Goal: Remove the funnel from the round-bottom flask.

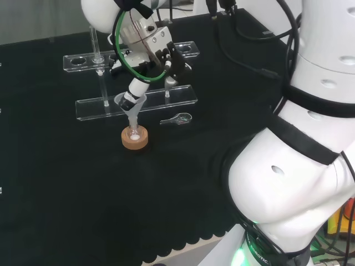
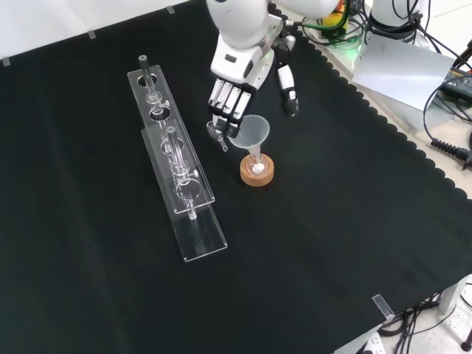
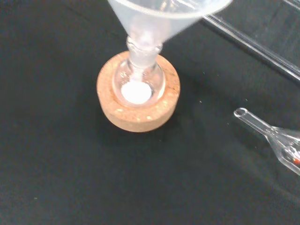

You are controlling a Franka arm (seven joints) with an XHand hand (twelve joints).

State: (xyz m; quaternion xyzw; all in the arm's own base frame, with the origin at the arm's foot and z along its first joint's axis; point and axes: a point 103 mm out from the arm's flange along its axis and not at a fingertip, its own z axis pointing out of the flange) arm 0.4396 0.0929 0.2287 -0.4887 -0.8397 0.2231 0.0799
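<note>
A clear plastic funnel [image 1: 132, 107] [image 2: 253, 133] [image 3: 161, 13] stands with its stem in the neck of a small round-bottom flask [image 3: 138, 80] [image 2: 257, 164]. The flask holds a little white powder [image 3: 136, 93] and rests upright on a cork ring [image 1: 135, 139] [image 2: 257, 173] [image 3: 138, 112]. The hand [image 1: 148, 52] [image 2: 237, 70] hangs just above the funnel. Its fingers [image 2: 224, 103] point down, nearly straight, at the funnel's rim on the left in the front view. In that view the thumb [image 2: 288, 90] stands apart on the right. Nothing is gripped.
One long clear two-tier rack with thin glass tubes stands left of the flask in the front view. A small glass piece [image 1: 177, 118] [image 3: 272, 138] lies on the cloth close by the cork ring. The cloth's scalloped edge [image 2: 413, 140] runs along the right.
</note>
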